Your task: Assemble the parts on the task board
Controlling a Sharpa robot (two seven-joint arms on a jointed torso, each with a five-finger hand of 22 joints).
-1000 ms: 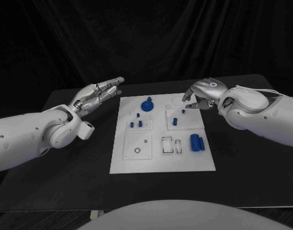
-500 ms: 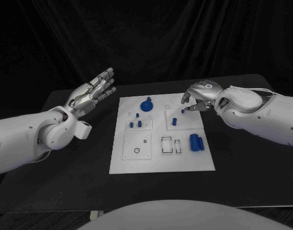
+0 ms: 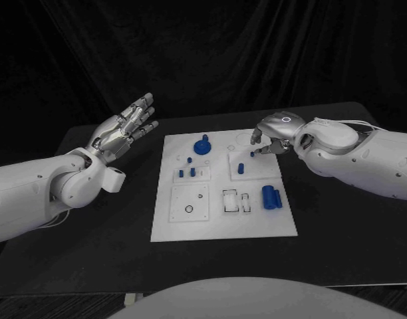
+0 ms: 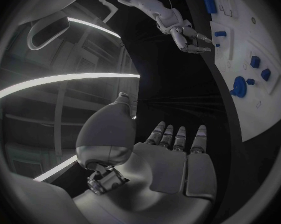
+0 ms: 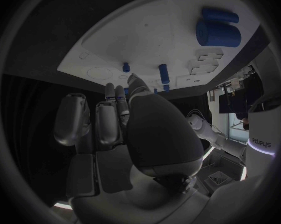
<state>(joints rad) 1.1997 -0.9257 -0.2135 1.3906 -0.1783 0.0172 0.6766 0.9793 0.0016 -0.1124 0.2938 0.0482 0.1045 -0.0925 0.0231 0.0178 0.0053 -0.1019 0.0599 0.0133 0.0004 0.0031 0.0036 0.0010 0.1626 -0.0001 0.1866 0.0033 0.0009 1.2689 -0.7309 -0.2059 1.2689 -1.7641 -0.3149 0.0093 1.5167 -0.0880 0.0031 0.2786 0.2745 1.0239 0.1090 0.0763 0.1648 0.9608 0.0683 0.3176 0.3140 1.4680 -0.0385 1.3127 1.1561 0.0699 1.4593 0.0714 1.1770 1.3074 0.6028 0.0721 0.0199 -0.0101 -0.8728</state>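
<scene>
Two silver hands frame the white task board [image 3: 225,222]: right hand [image 3: 272,133], fingers curled, reaching for a small blue peg [image 3: 253,154] upper right; left hand [image 3: 124,129] raised, spread, well left.

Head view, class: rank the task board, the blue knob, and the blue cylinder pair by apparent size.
1. Task board, by far the largest.
2. Blue cylinder pair.
3. Blue knob; it lies farther from the camera.
</scene>
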